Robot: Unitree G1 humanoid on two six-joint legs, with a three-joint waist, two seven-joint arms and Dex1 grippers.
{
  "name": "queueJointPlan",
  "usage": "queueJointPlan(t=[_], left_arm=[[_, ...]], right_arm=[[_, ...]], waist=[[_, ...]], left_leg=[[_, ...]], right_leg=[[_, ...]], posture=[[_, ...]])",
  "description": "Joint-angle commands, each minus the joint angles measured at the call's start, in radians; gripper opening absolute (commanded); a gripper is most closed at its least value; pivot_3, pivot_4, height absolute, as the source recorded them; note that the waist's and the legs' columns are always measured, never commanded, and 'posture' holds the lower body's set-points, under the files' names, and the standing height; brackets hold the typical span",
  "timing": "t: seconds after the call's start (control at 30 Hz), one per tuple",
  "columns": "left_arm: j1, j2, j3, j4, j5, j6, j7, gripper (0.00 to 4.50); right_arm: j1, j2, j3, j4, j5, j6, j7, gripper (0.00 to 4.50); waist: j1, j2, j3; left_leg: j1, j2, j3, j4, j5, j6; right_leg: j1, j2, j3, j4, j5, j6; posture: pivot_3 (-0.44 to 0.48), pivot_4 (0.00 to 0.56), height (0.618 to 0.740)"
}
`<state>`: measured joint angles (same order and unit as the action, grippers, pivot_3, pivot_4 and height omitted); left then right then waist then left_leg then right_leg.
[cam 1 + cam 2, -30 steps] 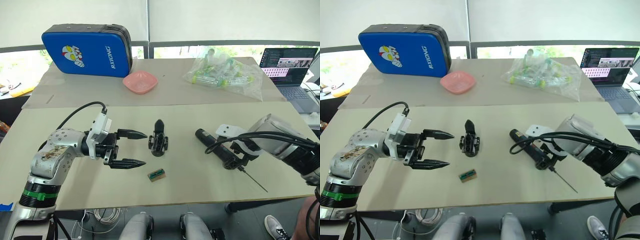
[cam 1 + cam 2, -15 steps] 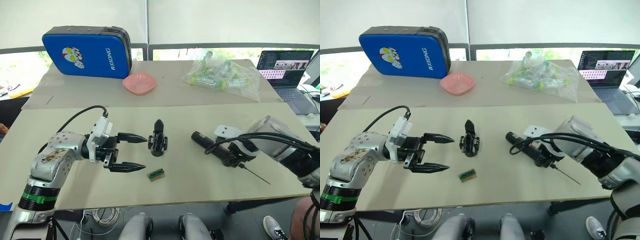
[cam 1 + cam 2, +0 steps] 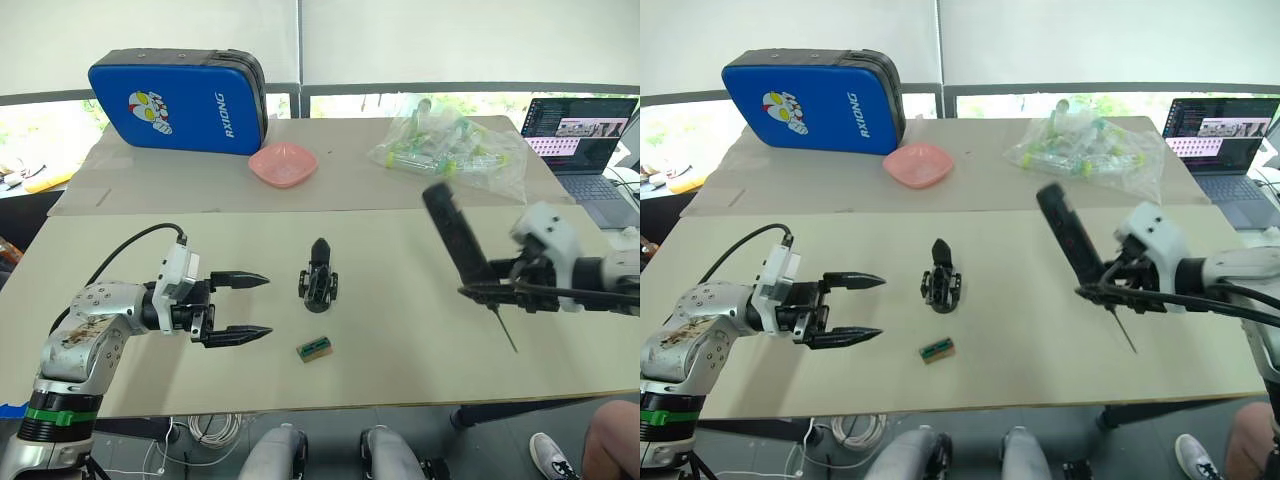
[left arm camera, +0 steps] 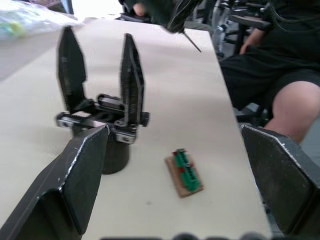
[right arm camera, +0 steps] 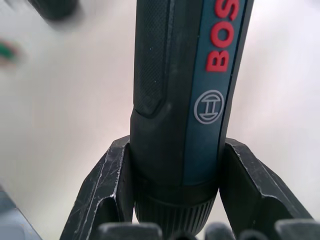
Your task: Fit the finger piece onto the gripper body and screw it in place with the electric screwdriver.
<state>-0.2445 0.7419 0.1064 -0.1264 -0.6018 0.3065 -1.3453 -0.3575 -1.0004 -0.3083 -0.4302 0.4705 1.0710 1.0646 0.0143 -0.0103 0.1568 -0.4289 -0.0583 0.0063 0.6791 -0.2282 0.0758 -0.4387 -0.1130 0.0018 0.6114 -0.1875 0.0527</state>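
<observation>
Bright daylight comes through the far windows, where the outdoor strip is washed out to glare, and the table (image 3: pixel 380 240) is lit evenly with only soft, faint shadows. The raised electric screwdriver (image 3: pixel 455 235) is smeared by motion blur in the head views. In the right wrist view the table behind it is out of focus, and the left wrist view is soft overall

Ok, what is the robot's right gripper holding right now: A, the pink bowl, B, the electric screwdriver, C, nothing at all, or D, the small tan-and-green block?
B: the right gripper is shut on the electric screwdriver, lifted off the table with its thin bit pointing down, and the right wrist view shows both fingers clamped around the tool's barrel.
</observation>
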Motion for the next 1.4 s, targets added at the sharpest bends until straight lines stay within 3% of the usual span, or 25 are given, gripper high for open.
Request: queueJointPlan(t=[0.03, 0.23, 0.47, 0.6, 0.93, 1.4], left_arm=[[0.013, -0.014, 0.058, 0.046, 0.027, -0.096, 0.022, 4.5], [0.083, 0.013, 0.093, 0.176, 0.107, -0.243, 0.001, 4.5], [0.2, 0.056, 0.069, 0.194, 0.145, -0.321, -0.077, 4.5], [0.249, 0.048, 0.016, 0.185, 0.172, -0.351, -0.107, 4.5], [0.201, -0.081, -0.121, 0.098, 0.234, -0.336, 0.033, 4.5], [0.13, -0.19, -0.282, 0.136, 0.349, -0.312, 0.159, 4.5]], right_arm=[[-0.075, 0.137, -0.24, -0.107, 0.218, -0.071, -0.05, 1.96], [-0.079, 0.287, -0.288, -0.251, 0.377, -0.118, -0.209, 1.96], [0.032, 0.388, -0.082, -0.358, 0.286, -0.462, -0.138, 1.96], [0.071, 0.471, 0.041, -0.332, 0.227, -0.604, -0.134, 1.96], [0.136, 0.527, 0.264, -0.152, 0.143, -0.843, 0.026, 1.96], [0.084, 0.58, 0.411, -0.03, 0.058, -0.986, 0.04, 1.96]], waist=[[-0.004, -0.001, 0.0], [-0.004, -0.001, 0.0], [-0.004, -0.001, 0.0], [-0.006, -0.001, 0.0], [-0.002, -0.002, 0.001], [-0.002, -0.002, 0.001]], left_leg=[[0.0, 0.0, 0.0, 0.0, 0.0, 0.0], [0.002, 0.002, -0.001, -0.002, 0.0, 0.0], [0.001, 0.001, 0.0, -0.002, -0.001, 0.001], [0.007, 0.002, 0.0, -0.002, -0.005, -0.007], [0.008, 0.001, 0.0, 0.0, -0.005, -0.007], [0.008, 0.001, 0.0, -0.001, 0.0, 0.0]], right_leg=[[0.0, 0.0, 0.0, 0.0, 0.0, 0.0], [0.0, 0.001, 0.0, 0.0, 0.0, -0.001], [0.0, -0.002, 0.003, -0.001, 0.0, -0.001], [0.0, -0.001, 0.003, -0.001, 0.0, -0.002], [0.001, 0.0, -0.003, 0.0, 0.001, -0.001], [0.001, 0.001, -0.004, 0.0, 0.001, -0.001]], posture=[[0.0, 0.15, 0.74], [0.0, 0.15, 0.74], [0.0, 0.15, 0.74], [0.0, 0.15, 0.74], [0.0, 0.15, 0.74], [0.0, 0.15, 0.74]])
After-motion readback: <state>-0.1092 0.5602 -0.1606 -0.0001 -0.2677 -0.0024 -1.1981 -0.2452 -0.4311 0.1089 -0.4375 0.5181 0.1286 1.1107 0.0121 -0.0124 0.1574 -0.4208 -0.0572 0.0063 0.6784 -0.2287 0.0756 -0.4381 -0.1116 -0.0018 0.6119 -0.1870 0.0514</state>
